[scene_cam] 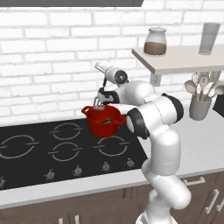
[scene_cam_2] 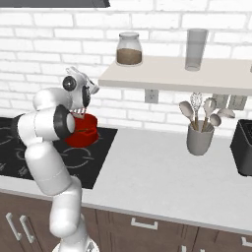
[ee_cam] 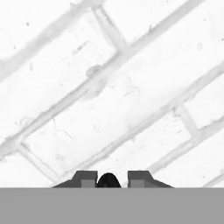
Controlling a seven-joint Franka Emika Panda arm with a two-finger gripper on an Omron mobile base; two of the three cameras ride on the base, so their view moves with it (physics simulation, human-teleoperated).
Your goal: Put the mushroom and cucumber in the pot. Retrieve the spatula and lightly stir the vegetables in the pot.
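Note:
The red pot (scene_cam: 103,122) (scene_cam_2: 81,132) stands on the rear right burner of the cooktop (scene_cam: 39,151). A small green cucumber (scene_cam: 105,121) piece lies inside it. The mushroom is hidden from these angles. My gripper (scene_cam: 99,67) (ee_cam: 108,179) is raised above the pot's back rim and faces the brick wall. It is shut on the spatula (scene_cam: 99,106). The spatula's dark handle runs down from my hand, and its light blade reaches the pot's rear left rim. In the hand view a dark rounded bit of handle shows between the fingertips (ee_cam: 85,178).
A grey utensil cup (scene_cam: 200,108) (scene_cam_2: 200,140) with spoons and a whisk stands on the counter (scene_cam_2: 162,172) to the right. The shelf (scene_cam_2: 172,78) above carries a jar (scene_cam_2: 129,49) and a glass (scene_cam_2: 196,49). A dark appliance (scene_cam_2: 243,147) sits at the far right.

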